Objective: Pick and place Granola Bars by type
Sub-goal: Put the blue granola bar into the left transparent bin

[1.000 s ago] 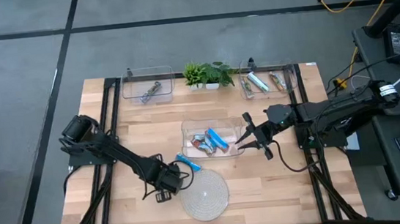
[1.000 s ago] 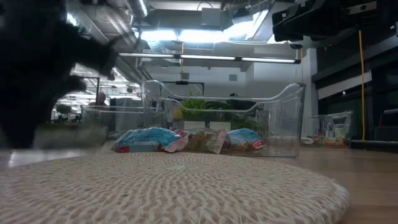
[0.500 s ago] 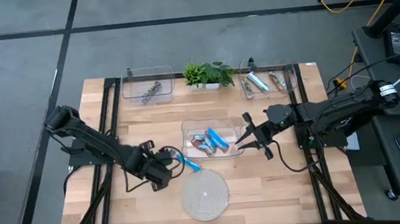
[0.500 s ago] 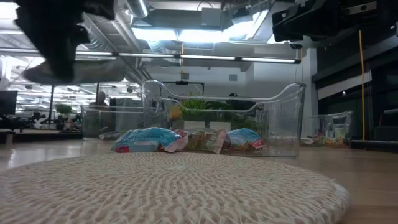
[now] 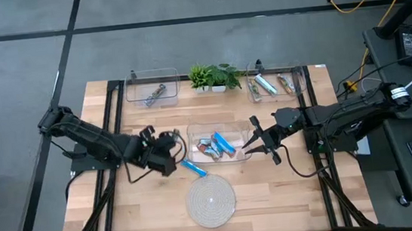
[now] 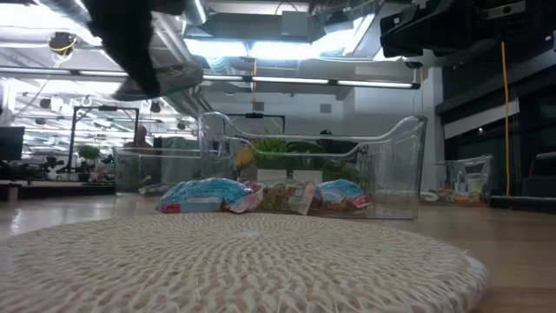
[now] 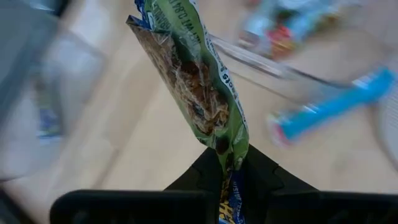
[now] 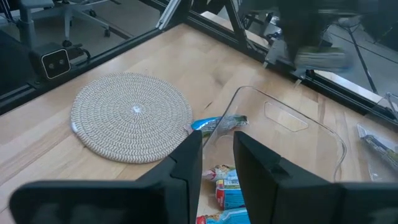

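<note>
My left gripper (image 5: 174,143) is above the table, just left of the clear middle bin (image 5: 192,132), and is shut on a green-wrapped granola bar (image 7: 193,81). This bar shows blurred high in the low view (image 6: 163,83). The middle bin holds several blue and brownish bars (image 5: 216,146). One bright blue bar (image 5: 193,167) lies flat on the table between the bin and the round woven mat (image 5: 210,201). My right gripper (image 8: 217,158) is open at the bin's right end, with the bin's rim (image 8: 249,93) just ahead of its fingers. My left gripper pinches one end of the green wrapper (image 7: 231,155) between its two fingers. The rest of the bar sticks out past the fingertips. The bar is lifted clear of the table.
A clear bin (image 5: 153,90) with one bar stands at the far left. Another bin (image 5: 273,84) with several bars stands at the far right. A small green plant (image 5: 213,75) stands between them. Bare wood lies at the near left and near right.
My left gripper has risen from table height beside the mat. It has gone toward the far edge to a spot left of the middle bin, carrying the green bar clear of the table. The blue bar on the table and my right gripper have stayed put.
</note>
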`<state>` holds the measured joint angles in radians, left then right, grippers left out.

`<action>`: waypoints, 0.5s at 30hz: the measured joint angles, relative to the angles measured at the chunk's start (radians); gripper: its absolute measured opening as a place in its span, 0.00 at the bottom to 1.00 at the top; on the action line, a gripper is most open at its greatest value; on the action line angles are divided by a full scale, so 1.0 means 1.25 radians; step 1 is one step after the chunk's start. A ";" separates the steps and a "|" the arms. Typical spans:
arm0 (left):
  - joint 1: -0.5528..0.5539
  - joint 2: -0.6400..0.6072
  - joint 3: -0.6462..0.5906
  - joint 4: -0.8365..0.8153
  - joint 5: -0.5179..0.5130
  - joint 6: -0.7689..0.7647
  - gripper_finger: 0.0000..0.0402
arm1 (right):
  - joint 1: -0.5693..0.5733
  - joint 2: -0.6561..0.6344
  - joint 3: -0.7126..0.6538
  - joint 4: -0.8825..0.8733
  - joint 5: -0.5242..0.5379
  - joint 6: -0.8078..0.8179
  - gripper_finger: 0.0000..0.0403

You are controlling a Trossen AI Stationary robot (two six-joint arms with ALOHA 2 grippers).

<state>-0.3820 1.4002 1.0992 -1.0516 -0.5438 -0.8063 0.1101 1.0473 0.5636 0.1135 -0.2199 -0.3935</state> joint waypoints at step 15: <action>0.405 -0.139 0.026 -0.013 -0.044 0.301 0.06 | 0.000 0.000 0.000 -0.005 0.000 0.000 0.23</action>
<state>0.1241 1.2261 1.1314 -1.0673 -0.5993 -0.4298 0.1101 1.0473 0.5636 0.1078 -0.2199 -0.3935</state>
